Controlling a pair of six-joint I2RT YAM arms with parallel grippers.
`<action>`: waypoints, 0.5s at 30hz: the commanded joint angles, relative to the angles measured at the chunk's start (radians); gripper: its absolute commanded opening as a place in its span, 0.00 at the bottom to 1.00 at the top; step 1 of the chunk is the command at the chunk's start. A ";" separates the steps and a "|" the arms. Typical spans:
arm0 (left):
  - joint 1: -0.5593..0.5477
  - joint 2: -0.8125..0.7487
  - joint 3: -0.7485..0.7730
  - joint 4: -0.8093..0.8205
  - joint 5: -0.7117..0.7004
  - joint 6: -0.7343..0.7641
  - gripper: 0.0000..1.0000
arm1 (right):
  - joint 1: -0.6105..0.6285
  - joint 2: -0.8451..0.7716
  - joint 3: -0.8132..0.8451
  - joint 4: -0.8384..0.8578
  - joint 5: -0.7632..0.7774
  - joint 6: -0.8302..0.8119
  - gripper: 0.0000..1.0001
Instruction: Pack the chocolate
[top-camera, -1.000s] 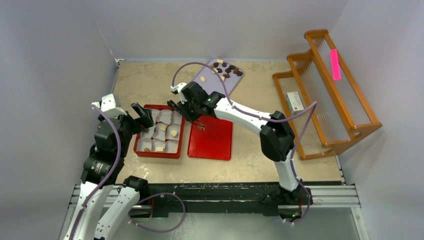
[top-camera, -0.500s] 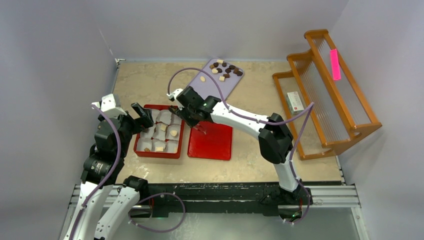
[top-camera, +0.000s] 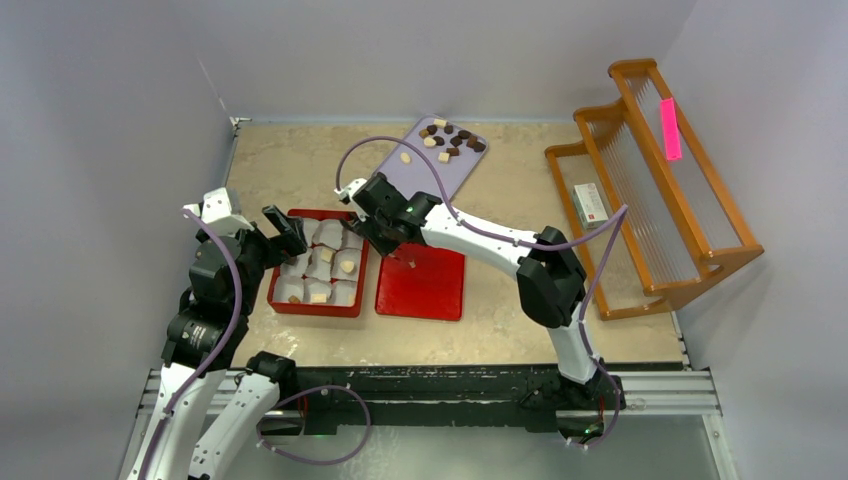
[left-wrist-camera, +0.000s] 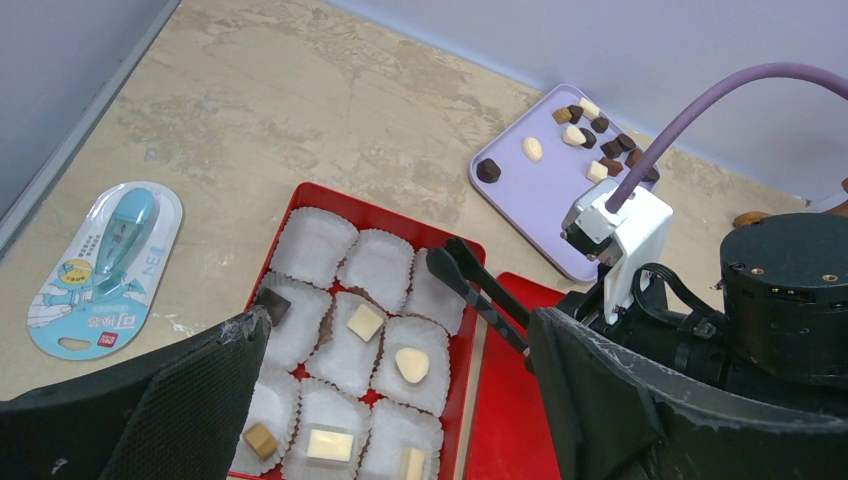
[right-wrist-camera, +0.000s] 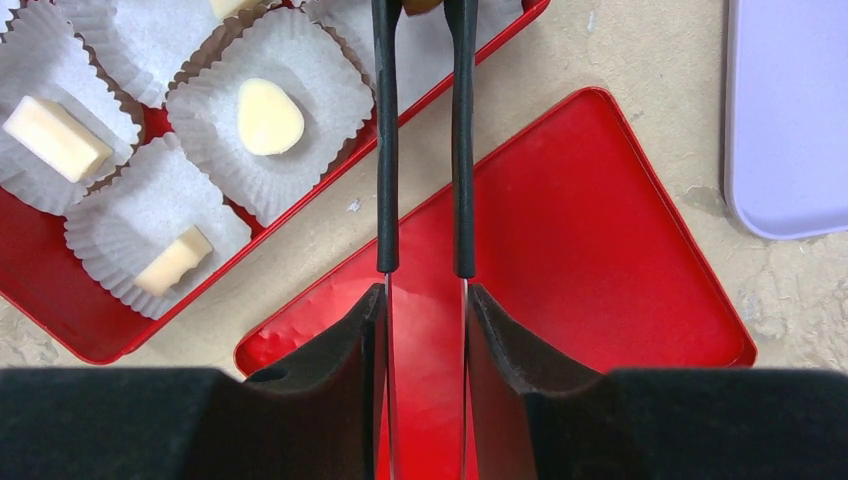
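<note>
**Box two-thirds filled, seventh piece at the far corner cup**

Six of the nine cups in the red box held a chocolate: the whole middle row and the whole near row. The far row was what remained. Its left and middle cups looked empty, and the right gripper hung over the far right one, its slim fingers pointing down into that corner.

A brown piece showed between the fingertips at the very edge of the right wrist view. The jaws stood narrowly apart. They pinched the piece.

The left gripper hovered at the box's left side, jaws wide apart and empty.

About a dozen pieces lay on the lavender tray at the far side of the table, most bunched at its far end, far more than the box had room for. The red lid lay flat just right of the box, not yet fitted. By my reckoning, this piece had to settle, two more cups needed filling, and then the lid would go on.
</note>
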 joint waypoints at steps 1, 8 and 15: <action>0.008 -0.006 -0.002 0.031 -0.005 -0.002 0.99 | 0.006 -0.063 0.017 -0.012 0.025 -0.008 0.34; 0.008 -0.004 -0.002 0.031 -0.005 -0.002 0.99 | 0.008 -0.067 0.030 -0.015 0.029 -0.010 0.34; 0.008 -0.006 -0.002 0.031 -0.003 -0.003 0.99 | 0.008 -0.103 0.043 -0.011 0.032 -0.011 0.34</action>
